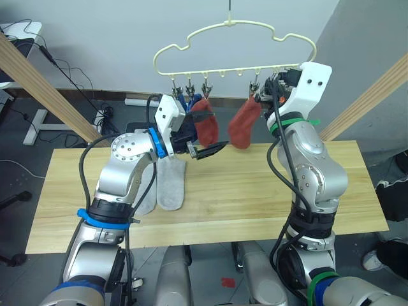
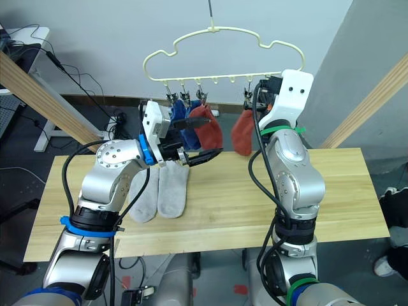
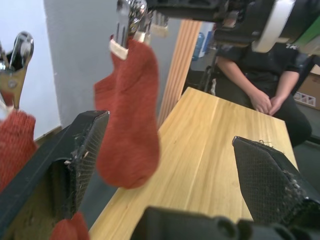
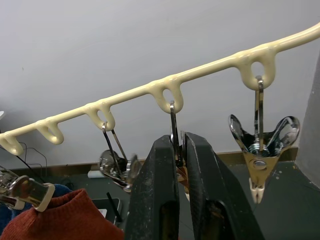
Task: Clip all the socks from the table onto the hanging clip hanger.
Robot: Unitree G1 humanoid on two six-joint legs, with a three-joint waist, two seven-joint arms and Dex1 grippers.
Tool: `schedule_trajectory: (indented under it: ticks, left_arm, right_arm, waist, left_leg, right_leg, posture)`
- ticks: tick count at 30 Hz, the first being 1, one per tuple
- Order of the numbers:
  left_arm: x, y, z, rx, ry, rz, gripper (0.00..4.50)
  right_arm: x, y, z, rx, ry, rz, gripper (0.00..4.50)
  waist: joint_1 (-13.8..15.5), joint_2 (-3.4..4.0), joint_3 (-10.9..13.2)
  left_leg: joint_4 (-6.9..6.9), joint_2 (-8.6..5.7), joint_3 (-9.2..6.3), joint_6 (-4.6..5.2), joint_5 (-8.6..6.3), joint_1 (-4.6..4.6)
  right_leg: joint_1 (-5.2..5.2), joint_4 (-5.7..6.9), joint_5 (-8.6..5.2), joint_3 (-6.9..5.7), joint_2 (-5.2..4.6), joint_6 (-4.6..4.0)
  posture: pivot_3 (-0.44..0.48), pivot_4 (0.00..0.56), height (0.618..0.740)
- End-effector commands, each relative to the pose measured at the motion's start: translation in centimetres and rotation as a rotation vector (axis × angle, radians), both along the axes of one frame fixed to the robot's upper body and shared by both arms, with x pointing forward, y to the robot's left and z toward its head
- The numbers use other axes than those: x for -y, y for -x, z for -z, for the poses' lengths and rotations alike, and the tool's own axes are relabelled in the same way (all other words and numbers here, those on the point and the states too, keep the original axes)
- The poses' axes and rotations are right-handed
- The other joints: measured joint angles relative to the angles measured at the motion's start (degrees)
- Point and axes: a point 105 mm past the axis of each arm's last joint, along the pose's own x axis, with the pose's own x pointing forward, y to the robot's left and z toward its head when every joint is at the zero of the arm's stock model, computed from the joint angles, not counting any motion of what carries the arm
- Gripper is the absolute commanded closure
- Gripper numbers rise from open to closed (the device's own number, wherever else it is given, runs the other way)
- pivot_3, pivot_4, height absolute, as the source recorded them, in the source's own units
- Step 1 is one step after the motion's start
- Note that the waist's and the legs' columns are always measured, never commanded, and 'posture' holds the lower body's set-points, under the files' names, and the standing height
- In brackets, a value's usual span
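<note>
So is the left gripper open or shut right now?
Open: the left gripper has its fingers spread wide beside a hanging red sock, holding nothing.

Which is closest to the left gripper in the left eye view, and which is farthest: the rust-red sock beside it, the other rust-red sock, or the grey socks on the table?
1. Rust-red sock, hanging right beside the open left gripper.
2. Other rust-red sock, hanging further to the robot's right, below the right gripper.
3. Grey socks, flat on the table, below the gripper.

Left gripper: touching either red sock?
Apart. In the left wrist view the left gripper is open, and the red sock hangs beyond its fingers, nothing between them.
</note>
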Motion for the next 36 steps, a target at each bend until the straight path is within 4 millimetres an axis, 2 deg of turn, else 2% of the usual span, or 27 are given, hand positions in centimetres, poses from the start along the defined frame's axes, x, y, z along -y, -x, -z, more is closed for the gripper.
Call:
schedule_trajectory:
  ticks: [1,4,7,10,14,17,19,22,28,32,33,34,36]
  left_arm:
    - [-0.5,0.4,0.7,0.022,-0.014,-0.073,0.00]
    - [-3.0,-0.6,3.8,-0.073,0.026,-0.348,0.00]
    - [-4.6,-0.1,6.5,-0.118,0.036,-0.496,0.00]
    - [-6.6,-0.7,8.9,-0.177,0.101,-0.704,0.00]
    - [-7.5,-1.2,10.3,-0.222,0.122,-0.795,0.00]
    - [-8.6,-2.5,12.6,-0.305,0.138,-0.920,0.00]
    - [-8.7,-2.9,14.4,-0.374,0.122,-0.980,0.00]
    - [-8.8,-3.1,14.9,-0.379,0.105,-1.025,0.00]
    - [-7.8,-2.8,15.5,-0.394,0.079,-0.987,0.00]
    - [-8.7,-2.3,16.8,-0.447,0.051,-1.057,0.00]
    - [-8.8,-2.2,16.8,-0.445,0.041,-1.061,0.42]
    - [-8.8,-2.2,16.8,-0.439,0.036,-1.060,0.59]
    - [-8.8,-2.2,16.7,-0.442,0.037,-1.052,1.21]
  right_arm:
    - [-0.2,0.9,-1.7,0.081,-0.016,-0.021,4.50]
    - [-0.2,0.9,-1.7,0.081,-0.009,-0.024,4.50]
    - [-0.2,0.8,-1.7,0.081,-0.004,-0.027,4.50]
    - [-0.2,0.7,-1.6,0.076,-0.001,-0.033,4.50]
    - [-0.4,0.7,-1.5,0.072,0.005,-0.039,4.50]
    - [-0.5,0.7,-1.5,0.065,0.015,-0.050,4.50]
    - [-0.6,0.7,-1.3,0.059,0.020,-0.053,4.50]
    - [-0.7,0.7,-1.3,0.055,0.023,-0.057,4.50]
    - [-0.6,0.7,-1.2,0.052,0.026,-0.057,4.50]
    - [-0.6,0.6,-1.2,0.047,0.022,-0.061,4.50]
    - [-0.6,0.6,-1.1,0.047,0.022,-0.061,4.50]
    - [-0.6,0.6,-1.1,0.046,0.019,-0.061,4.50]
    - [-0.6,0.6,-1.1,0.045,0.016,-0.063,4.50]
  waist:
    - [0.0,0.02,0.0]
    - [0.0,0.08,-0.1]
    - [0.0,0.07,-0.1]
    - [0.1,0.10,-0.1]
    - [0.3,0.10,-0.2]
    - [0.2,0.16,-0.3]
    - [0.1,0.17,-0.4]
    - [0.0,0.18,-0.4]
    - [-0.1,0.18,-0.5]
    - [-0.1,0.18,-0.5]
    - [-0.1,0.19,-0.5]
    - [-0.2,0.20,-0.6]
    - [-0.2,0.23,-0.6]
  left_leg:
    - [-0.01,0.00,-0.01,0.00,0.00,0.00]
    - [-0.01,0.01,-0.01,0.00,0.00,0.01]
    - [0.00,0.01,0.00,0.00,0.00,0.01]
    - [0.02,0.01,-0.01,0.00,0.00,0.01]
    - [0.15,-0.01,-0.02,0.01,0.01,0.01]
    - [0.17,-0.02,-0.01,0.04,0.03,0.02]
    - [0.17,-0.01,-0.02,0.04,0.03,0.02]
    - [0.15,-0.01,-0.01,0.04,0.03,0.02]
    - [0.13,-0.01,-0.01,0.04,0.03,0.04]
    - [0.15,-0.01,0.00,0.04,0.03,0.05]
    - [0.14,-0.01,0.00,0.04,0.03,0.06]
    - [0.14,0.00,0.00,0.04,0.03,0.07]
    - [0.13,0.00,0.00,0.04,0.03,0.08]
  right_leg:
    - [0.00,0.00,0.00,-0.01,0.00,0.00]
    - [0.00,0.01,0.00,0.00,0.00,0.00]
    - [0.00,0.02,0.00,0.01,-0.02,0.00]
    - [-0.02,0.10,0.00,0.00,-0.02,0.00]
    - [-0.02,0.22,0.00,0.02,-0.02,0.00]
    - [-0.01,0.24,0.00,0.03,-0.02,0.00]
    - [-0.01,0.25,0.00,0.01,0.01,0.00]
    - [-0.01,0.24,0.00,0.03,0.01,0.00]
    - [-0.02,0.31,0.00,0.02,0.01,0.00]
    - [-0.02,0.31,0.00,0.03,0.01,0.00]
    - [-0.02,0.31,0.00,0.04,0.01,0.00]
    - [-0.01,0.31,0.00,0.04,0.01,0.00]
    - [-0.01,0.31,0.00,0.03,0.02,0.00]
  posture:
    - [-0.170,0.321,0.740]
    - [-0.165,0.322,0.740]
    - [-0.161,0.325,0.740]
    - [-0.154,0.327,0.740]
    - [-0.154,0.327,0.740]
    - [-0.163,0.332,0.740]
    - [-0.170,0.335,0.740]
    - [-0.175,0.335,0.740]
    - [-0.177,0.336,0.740]
    - [-0.178,0.341,0.740]
    - [-0.178,0.341,0.740]
    - [-0.176,0.341,0.740]
    - [-0.174,0.340,0.740]
